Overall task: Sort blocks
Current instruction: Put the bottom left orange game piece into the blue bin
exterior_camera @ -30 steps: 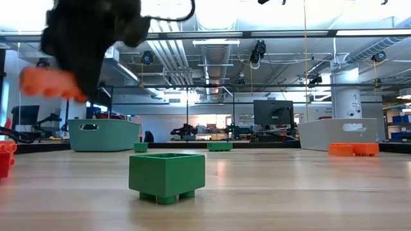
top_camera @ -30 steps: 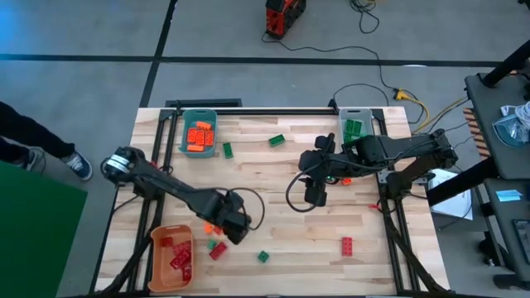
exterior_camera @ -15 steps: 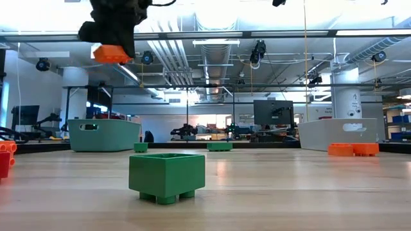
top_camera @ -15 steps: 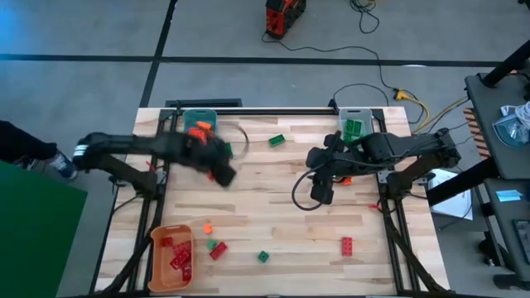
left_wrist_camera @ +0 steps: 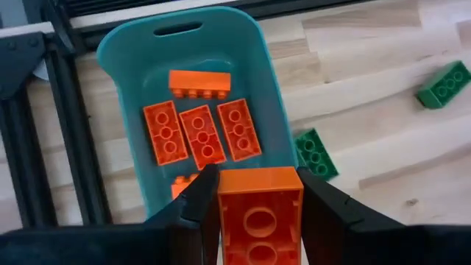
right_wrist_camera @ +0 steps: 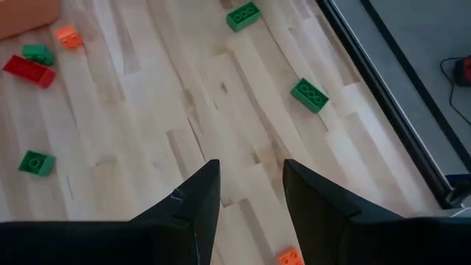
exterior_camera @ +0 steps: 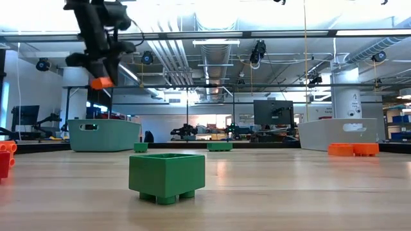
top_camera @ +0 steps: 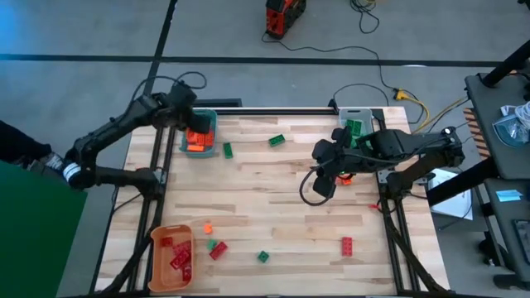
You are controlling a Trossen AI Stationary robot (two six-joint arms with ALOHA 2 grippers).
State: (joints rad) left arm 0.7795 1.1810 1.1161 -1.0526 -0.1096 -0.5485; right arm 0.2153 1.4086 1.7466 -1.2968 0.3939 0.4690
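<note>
Orange brick (left_wrist_camera: 259,213) clamped between the fingers of the left tool (top_camera: 184,116), held raised over the teal bin (top_camera: 209,117) at the counter's (top_camera: 273,207) far left corner. Inside that bin: orange bricks only (left_wrist_camera: 200,132), several lying flat, one on edge at the far wall.

Step in hand, as judged: delivery of an orange brick to the teal bin. Next move calls for opening the fingers while directly over the bin's interior; low-view height suggests a drop from well above the rim, so some risk of a bounce out. Lowering first advisable.

Right tool (top_camera: 325,184) well to the right of the teal bin, hovering over bare counter, fingers parted and holding nothing. Grey bin (top_camera: 354,124) at the far right corner, well apart from the teal bin, green bricks within. Orange bin (top_camera: 157,248) at the near left corner, on the teal bin's side of the counter, red bricks within.

Loose bricks outstanding:
- green brick (top_camera: 227,150) just beside the teal bin's right wall;
- second green brick (top_camera: 277,140) farther right of it;
- small orange brick (top_camera: 207,227), red brick (top_camera: 219,252) and green pieces near the orange bin;
- green block (top_camera: 262,257) at the near edge, close to the low camera;
- red brick (top_camera: 347,245) near right, far from the teal bin.

Sorting judged well advanced, not complete.
</note>
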